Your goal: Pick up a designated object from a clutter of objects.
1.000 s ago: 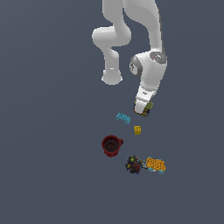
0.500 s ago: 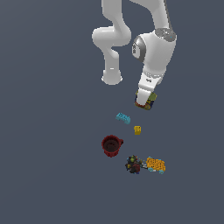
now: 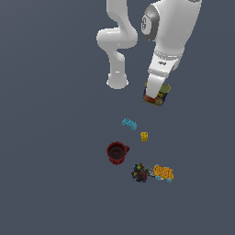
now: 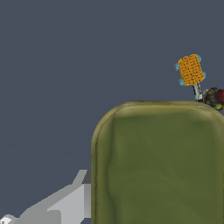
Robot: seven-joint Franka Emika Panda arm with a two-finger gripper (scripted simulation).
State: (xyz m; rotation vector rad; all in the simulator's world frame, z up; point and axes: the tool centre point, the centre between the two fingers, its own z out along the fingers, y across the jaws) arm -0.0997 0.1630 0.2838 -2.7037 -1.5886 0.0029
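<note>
Raised higher, end effector [image 3: 155, 95] gripping can [image 3: 158, 97]

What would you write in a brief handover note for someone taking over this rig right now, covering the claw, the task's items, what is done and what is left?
Claw: shut on the can, held off the floor, away from the other items.
Can: olive-green top fills much of the wrist view; blue side with red-and-yellow label shows in the exterior view.
Clutter on the floor: cyan brick, tiny yellow block, dark red mug, dark multicoloured lump, orange-yellow brick.
Done: the can is grasped and raised.
Left: probably only to hold it securely; no drop-off spot is visible.
</note>
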